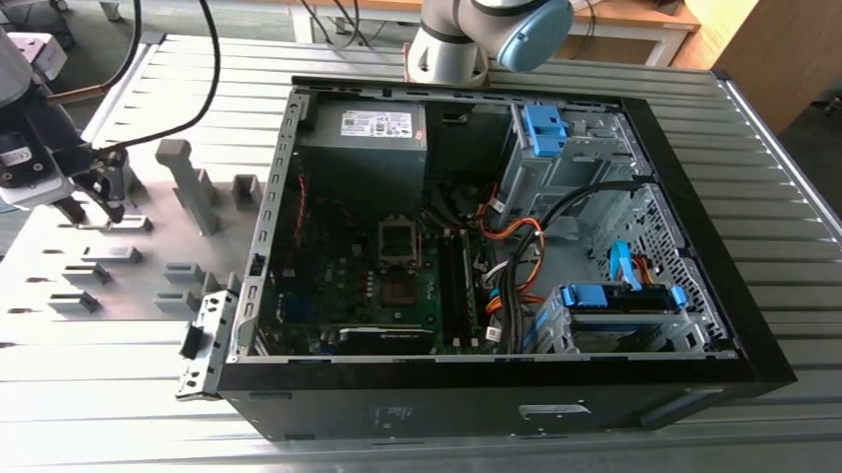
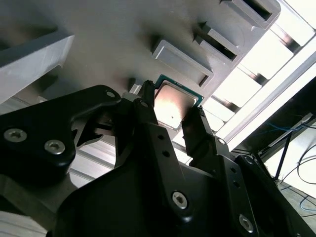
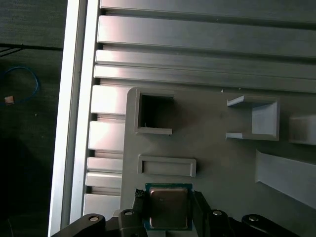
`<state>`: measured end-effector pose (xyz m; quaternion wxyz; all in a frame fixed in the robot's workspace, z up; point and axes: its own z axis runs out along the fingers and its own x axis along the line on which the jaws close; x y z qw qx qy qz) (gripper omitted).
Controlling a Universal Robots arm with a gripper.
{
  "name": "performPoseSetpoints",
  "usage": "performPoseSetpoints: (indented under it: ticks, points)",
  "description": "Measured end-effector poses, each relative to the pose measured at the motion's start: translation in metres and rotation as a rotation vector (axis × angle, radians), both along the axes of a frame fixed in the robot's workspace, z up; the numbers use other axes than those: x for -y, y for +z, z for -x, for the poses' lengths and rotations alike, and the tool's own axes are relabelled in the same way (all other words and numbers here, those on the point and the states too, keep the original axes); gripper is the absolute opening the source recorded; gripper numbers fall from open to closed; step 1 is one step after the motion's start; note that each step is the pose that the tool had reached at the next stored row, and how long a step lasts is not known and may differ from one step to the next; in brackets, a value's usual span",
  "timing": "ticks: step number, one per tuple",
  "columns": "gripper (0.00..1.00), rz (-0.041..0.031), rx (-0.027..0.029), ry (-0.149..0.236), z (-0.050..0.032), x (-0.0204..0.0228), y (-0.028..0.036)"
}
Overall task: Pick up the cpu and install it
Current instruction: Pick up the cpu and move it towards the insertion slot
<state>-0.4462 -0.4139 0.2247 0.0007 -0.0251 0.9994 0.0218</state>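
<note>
Cpu (image 3: 169, 206): probably a light, stiff but fragile chip, best held by opposite edges, as the gripper (image 1: 98, 217) pinches it now at the grey holder plate (image 3: 222, 163), at nine o'clock of the computer case (image 1: 526, 399) in the exterior view. Raised holder blocks (image 2: 180, 61) crowd it, and the case wall (image 1: 270, 217) stands between it and the socket (image 1: 398, 239).
</note>
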Motion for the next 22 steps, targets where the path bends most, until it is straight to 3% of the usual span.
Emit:
performPoseSetpoints:
  ticks: [3,7,22]
  points:
    - [0.47,0.0002,-0.0003,0.000,0.0000,0.0000,0.0026]
    - [0.47,0.0001,-0.0001,0.000,0.0000,0.0000,0.0108]
    - [0.47,0.0000,0.0000,0.000,0.0000,0.0000,0.0512]
